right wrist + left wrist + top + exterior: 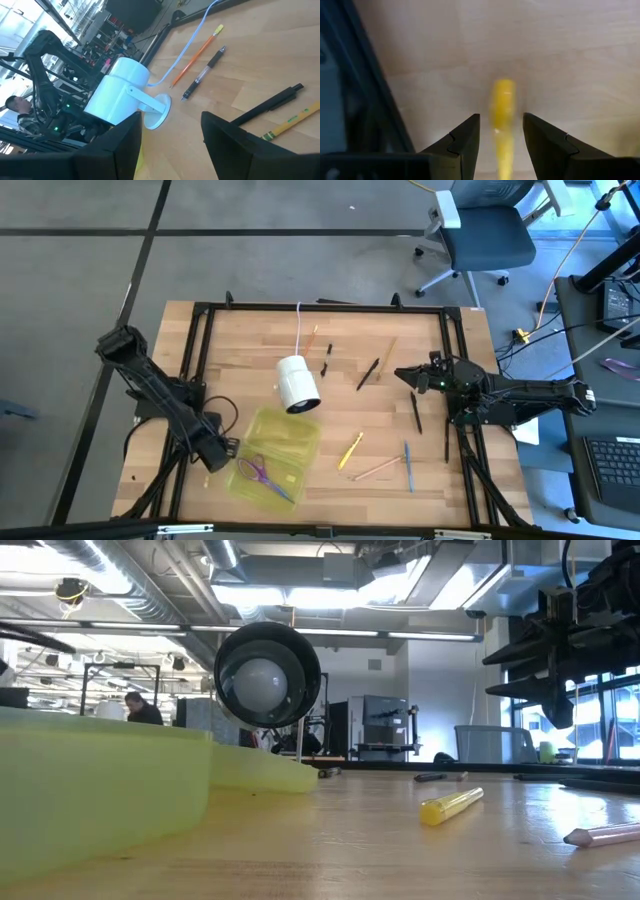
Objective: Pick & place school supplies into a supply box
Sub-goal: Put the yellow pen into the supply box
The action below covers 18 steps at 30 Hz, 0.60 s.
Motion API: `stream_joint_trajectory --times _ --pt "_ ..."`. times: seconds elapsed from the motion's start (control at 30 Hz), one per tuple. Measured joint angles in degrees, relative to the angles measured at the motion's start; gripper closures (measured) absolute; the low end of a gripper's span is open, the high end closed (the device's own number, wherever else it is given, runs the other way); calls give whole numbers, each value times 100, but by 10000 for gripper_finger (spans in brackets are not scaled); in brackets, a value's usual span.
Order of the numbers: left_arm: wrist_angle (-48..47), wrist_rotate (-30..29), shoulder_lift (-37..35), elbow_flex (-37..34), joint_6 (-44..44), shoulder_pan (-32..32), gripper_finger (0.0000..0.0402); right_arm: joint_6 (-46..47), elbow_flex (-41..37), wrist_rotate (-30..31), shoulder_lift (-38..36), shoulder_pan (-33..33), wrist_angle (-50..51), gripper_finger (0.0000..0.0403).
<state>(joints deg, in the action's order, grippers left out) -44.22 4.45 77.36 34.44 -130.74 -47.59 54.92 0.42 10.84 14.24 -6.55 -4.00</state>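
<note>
Spanning the scene, the pale wooden counter (400, 360) carries the flat translucent yellow-green plastic supply box (275, 442) at its near left, purple-handled scissors (258, 472) already inside, with loose pens and pencils scattered to its right. At the box's left edge the left gripper (222, 448) sits low, fingers apart astride a short yellow marker (503, 112) whose long axis runs straight away between them, so this arm is nearest the box and has bare wood beside it. Further right, the right gripper (412, 375) hovers spread and empty near a black pen (368, 373).
</note>
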Motion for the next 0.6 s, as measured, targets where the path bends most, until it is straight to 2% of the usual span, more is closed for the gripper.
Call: stream_joint_trajectory --times 0.43,0.6 --pt "257 215 372 -28 324 -260 260 4 1 52 0 0 4 195" --pt "379 318 394 -31 606 -321 289 10 0 266 0 0 2 195"
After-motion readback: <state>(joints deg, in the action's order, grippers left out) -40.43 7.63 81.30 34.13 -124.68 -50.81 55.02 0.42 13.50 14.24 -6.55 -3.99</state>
